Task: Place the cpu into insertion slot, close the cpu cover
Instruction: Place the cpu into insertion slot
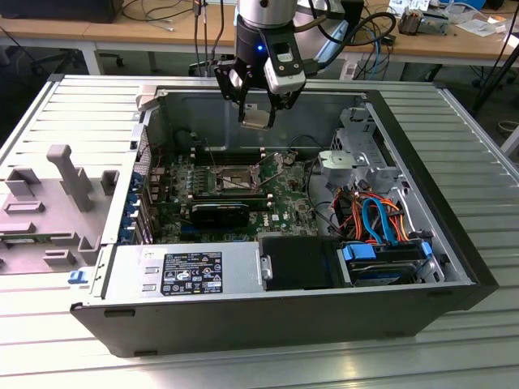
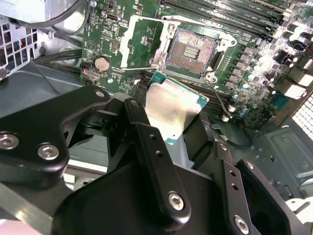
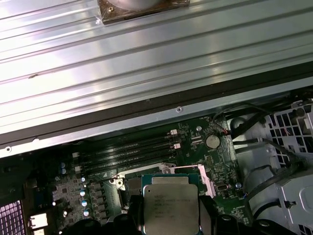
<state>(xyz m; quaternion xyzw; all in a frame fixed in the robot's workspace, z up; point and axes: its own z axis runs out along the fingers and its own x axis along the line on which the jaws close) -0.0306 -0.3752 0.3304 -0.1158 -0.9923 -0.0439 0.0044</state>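
While hovering at upper centre of exterior view, grasping thin square silver-grey cpu [image 1: 255, 118] in clenched black gripper [image 1: 258, 121], above dark-centred square metal-rimmed insertion slot [image 1: 235, 178] mid-frame, with silvery cpu cover [image 2: 126, 46] raised open.

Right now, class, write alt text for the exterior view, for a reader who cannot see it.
A robot arm's gripper holds a small silver chip in the air above an open computer case, whose green circuit board has an empty square socket. The case lies on a ribbed metal table.
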